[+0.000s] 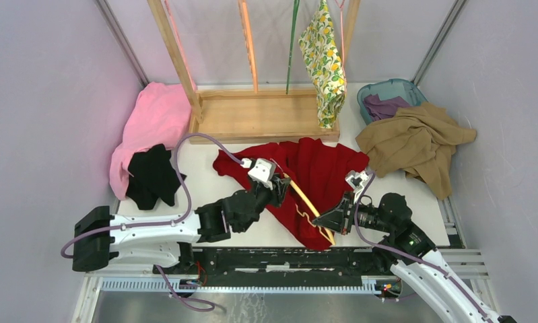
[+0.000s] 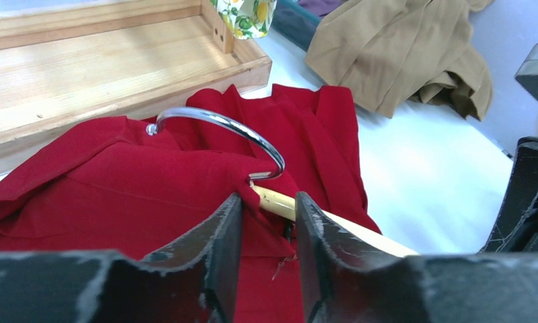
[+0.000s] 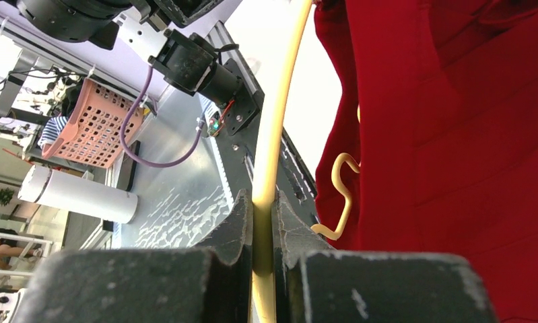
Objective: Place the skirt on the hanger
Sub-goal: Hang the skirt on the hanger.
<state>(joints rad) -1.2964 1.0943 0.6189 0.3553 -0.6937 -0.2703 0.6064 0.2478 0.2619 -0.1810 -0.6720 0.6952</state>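
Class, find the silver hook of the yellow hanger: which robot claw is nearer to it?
Left. The left claw straddles the yellow hanger just below its silver hook; the right claw grips that hanger far along its arm.

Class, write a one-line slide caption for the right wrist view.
Right hand pinches the yellow hanger beside the red garment.
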